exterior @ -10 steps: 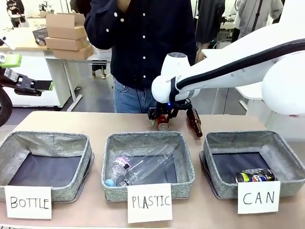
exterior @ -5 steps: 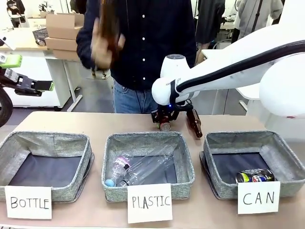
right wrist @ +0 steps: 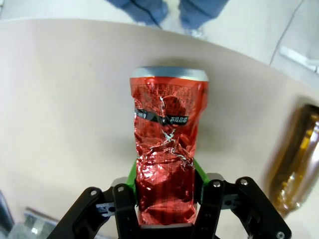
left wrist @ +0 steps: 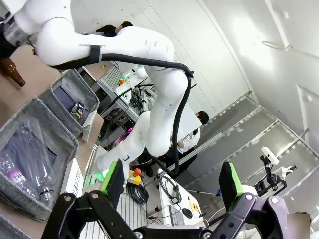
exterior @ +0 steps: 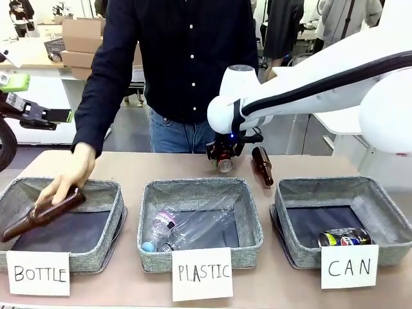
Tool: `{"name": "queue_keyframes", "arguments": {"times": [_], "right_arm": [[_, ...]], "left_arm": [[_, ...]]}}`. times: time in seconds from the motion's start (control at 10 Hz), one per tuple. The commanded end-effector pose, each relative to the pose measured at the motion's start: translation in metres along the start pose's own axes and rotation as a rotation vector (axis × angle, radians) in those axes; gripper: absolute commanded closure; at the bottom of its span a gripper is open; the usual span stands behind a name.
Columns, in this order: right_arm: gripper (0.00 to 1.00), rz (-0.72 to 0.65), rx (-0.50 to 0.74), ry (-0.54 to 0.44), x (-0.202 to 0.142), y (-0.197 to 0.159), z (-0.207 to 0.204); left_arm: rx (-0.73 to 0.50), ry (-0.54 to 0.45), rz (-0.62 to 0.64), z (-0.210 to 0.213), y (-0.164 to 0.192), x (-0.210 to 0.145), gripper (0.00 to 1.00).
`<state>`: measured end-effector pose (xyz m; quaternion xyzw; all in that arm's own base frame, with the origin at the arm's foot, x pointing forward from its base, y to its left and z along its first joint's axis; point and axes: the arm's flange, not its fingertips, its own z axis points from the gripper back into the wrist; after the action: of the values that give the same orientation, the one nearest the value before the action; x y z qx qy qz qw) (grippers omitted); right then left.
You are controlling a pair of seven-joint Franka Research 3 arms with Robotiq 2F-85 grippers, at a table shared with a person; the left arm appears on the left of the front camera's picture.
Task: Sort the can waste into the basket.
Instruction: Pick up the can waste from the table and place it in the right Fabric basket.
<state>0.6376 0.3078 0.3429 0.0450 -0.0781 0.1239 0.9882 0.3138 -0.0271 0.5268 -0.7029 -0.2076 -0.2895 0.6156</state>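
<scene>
A crushed red can [right wrist: 167, 144] with a silver end is held in my right gripper [right wrist: 166, 175], whose green pads press its sides. In the front view that right gripper [exterior: 223, 156] hangs just above the far side of the table, behind the middle basket, with the red can [exterior: 224, 166] in it. The dark can [exterior: 346, 237] with blue and yellow print lies in the grey CAN basket [exterior: 322, 184] at the right. My left gripper [left wrist: 171, 183] stands open with nothing between its fingers, and it is off the table at the far left [exterior: 38, 100].
A brown bottle [exterior: 262, 165] lies on the table right of the held can. The PLASTIC basket [exterior: 193, 185] holds clear bottles. A person's hand [exterior: 67, 175] lowers another brown bottle [exterior: 38, 217] into the BOTTLE basket [exterior: 106, 187].
The person's hand came down from chest height with a brown bottle into the BOTTLE basket. My right gripper rose slightly with the red can. The left arm stayed put.
</scene>
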Motion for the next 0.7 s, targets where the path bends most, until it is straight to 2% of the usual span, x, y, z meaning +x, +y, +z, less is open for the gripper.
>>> {"name": "queue_keyframes", "arguments": {"times": [0.0,0.1,0.3,0.4,0.5,0.6], "right_arm": [[1.00,0.084,0.118,0.050,-0.054,-0.028,0.087],[1.00,0.099,0.100,0.105,-0.090,-0.044,0.129],[1.00,0.114,0.081,0.195,-0.171,-0.074,0.180],[1.00,0.149,0.097,0.201,-0.212,-0.085,0.195],[1.00,0.264,0.123,0.191,-0.251,-0.095,0.206],[1.00,0.274,0.135,0.202,-0.283,-0.105,0.208]], "left_arm": [[-0.010,-0.019,0.008,-0.003,-0.004,0.003,0.00],[-0.010,-0.019,0.008,-0.003,-0.004,0.003,0.00],[-0.010,-0.019,0.008,-0.003,-0.004,0.003,0.00],[-0.010,-0.019,0.008,-0.003,-0.004,0.003,0.00],[-0.010,-0.019,0.008,-0.003,-0.004,0.003,0.00],[-0.010,-0.019,0.008,-0.003,-0.004,0.003,0.00]]}}
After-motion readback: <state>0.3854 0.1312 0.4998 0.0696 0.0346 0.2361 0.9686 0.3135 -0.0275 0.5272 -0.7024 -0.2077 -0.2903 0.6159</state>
